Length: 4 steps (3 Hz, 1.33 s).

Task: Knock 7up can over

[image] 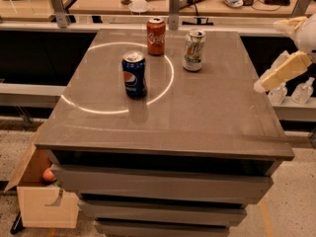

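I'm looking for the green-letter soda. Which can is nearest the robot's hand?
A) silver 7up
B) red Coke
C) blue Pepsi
A: the 7up can stands farthest right on the table, closest to the gripper, which hangs off the table's right edge; the Coke can and Pepsi can stand farther left.

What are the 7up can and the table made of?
The 7up can looks like thin metal, probably aluminium: pale, shiny, with a silvery rim. The table looks like smooth grey stone or laminate; it reflects light. The gripper hangs beside the table, at the picture's right.
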### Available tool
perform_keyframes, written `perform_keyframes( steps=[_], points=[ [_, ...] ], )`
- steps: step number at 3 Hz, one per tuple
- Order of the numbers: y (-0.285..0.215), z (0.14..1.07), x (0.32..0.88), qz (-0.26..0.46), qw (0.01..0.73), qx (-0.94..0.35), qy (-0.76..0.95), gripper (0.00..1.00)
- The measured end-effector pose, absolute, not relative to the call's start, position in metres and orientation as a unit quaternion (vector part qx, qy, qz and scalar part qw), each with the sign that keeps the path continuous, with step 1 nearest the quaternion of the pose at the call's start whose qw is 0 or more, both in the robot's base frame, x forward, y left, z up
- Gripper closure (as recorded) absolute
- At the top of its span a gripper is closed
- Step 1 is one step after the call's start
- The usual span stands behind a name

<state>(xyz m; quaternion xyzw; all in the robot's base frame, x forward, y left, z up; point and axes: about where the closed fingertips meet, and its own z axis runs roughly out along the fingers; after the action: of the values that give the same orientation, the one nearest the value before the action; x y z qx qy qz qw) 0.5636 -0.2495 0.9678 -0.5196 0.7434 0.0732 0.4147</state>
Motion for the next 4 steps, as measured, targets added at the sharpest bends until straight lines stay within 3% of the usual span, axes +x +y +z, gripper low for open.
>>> perform_keyframes(
  steps=[4],
  points=[
    [-0.193, 0.912, 0.697, 0.176, 0.564, -0.36, 0.722, 0.0]
  ],
)
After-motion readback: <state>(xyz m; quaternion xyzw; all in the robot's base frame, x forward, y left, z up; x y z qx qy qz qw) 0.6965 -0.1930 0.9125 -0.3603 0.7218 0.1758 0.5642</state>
